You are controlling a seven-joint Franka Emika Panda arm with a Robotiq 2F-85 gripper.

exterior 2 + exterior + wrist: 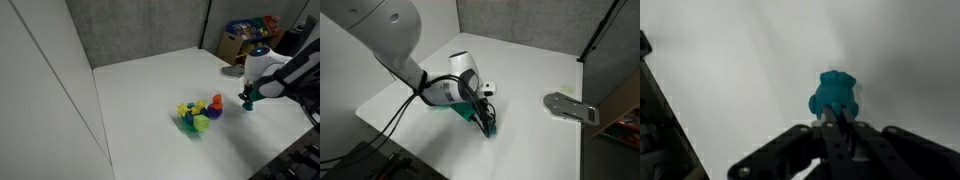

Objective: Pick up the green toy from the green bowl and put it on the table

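**Green toy in the pincer, clear of the bowl**

We see the green toy (835, 93) near the middle of the wrist view, a lumpy teal shape against the white table (730, 60). It sits right at the tip of the gripper (836, 126), which comes in from the bottom edge. The fingers are drawn close together and pinch the toy's lower edge. We cannot tell whether the toy touches the tabletop or hangs above it.

In an exterior view the same teal spot shows at the pincer's tip, right of centre, with the arm entering from the right edge. The green bowl (188, 125) lies apart from it, toward the lower middle of that frame. Yellow toy pieces (201, 122) are heaped on the bowl, and an orange-and-purple toy (215, 103) sits just beside them.

In an exterior view a grey flat plate (570, 105) rests on the table at the right, well apart from the downward-pointing pincer.
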